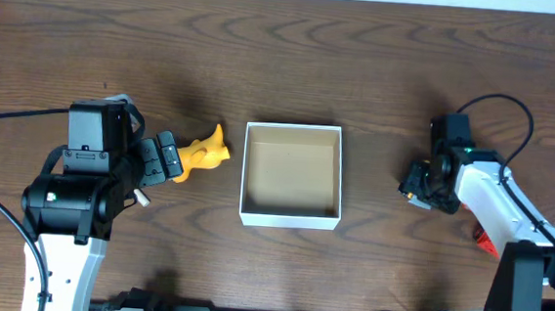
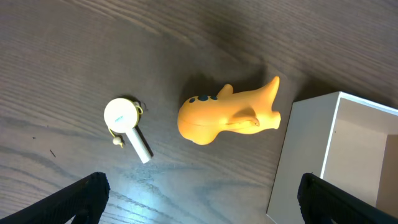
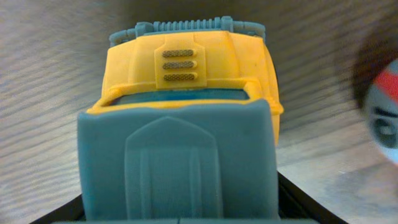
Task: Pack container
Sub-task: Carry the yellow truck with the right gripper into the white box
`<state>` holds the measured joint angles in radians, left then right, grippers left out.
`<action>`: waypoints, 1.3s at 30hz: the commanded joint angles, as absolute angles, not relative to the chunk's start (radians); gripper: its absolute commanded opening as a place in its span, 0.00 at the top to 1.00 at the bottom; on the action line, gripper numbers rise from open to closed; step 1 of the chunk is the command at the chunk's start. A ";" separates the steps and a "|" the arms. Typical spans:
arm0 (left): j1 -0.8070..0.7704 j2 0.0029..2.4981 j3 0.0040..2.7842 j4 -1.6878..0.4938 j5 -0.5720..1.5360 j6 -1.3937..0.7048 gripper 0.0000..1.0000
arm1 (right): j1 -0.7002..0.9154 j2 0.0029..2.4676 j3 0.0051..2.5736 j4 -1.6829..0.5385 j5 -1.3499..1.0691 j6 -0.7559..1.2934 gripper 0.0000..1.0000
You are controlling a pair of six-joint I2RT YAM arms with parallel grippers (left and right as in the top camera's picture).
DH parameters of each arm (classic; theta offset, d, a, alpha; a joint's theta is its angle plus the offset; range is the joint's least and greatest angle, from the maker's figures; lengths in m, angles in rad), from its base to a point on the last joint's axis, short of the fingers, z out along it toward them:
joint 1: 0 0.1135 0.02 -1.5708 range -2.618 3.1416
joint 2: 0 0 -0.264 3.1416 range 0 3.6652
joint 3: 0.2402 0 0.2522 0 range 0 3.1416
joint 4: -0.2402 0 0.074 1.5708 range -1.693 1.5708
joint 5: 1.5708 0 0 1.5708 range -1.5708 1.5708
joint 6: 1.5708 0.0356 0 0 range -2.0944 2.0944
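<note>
The container (image 1: pixel 289 217), a square open box with white walls and a tan inside, stands empty at the table's middle. Its corner also shows in the left wrist view (image 2: pixel 301 162). A yellow toy animal (image 1: pixel 206 152) lies on its side just left of the container, also in the left wrist view (image 2: pixel 227 115). My left gripper (image 1: pixel 165 157) is open and empty just left of the toy, its fingers wide apart (image 2: pixel 199 202). My right gripper (image 1: pixel 420 188) is to the right of the container, shut on a yellow and teal toy truck (image 3: pixel 186 118) that fills its view.
A small white round piece with a short handle (image 2: pixel 127 127) lies on the wood left of the yellow toy, also seen from above (image 1: pixel 140 197). A red and white thing (image 1: pixel 487 241) lies by the right arm, blurred in the right wrist view (image 3: pixel 382 106).
</note>
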<state>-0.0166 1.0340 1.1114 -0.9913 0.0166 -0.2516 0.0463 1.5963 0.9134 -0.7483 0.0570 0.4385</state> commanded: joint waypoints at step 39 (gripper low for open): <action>-0.014 1.032 1.131 -0.994 0.015 -0.257 0.02 | 0.709 1.764 1.294 -0.796 0.098 0.748 0.55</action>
<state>-0.0166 1.0340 1.1114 -0.9913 0.0166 -0.2516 0.7288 1.7390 1.2827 -0.8051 0.1169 0.7128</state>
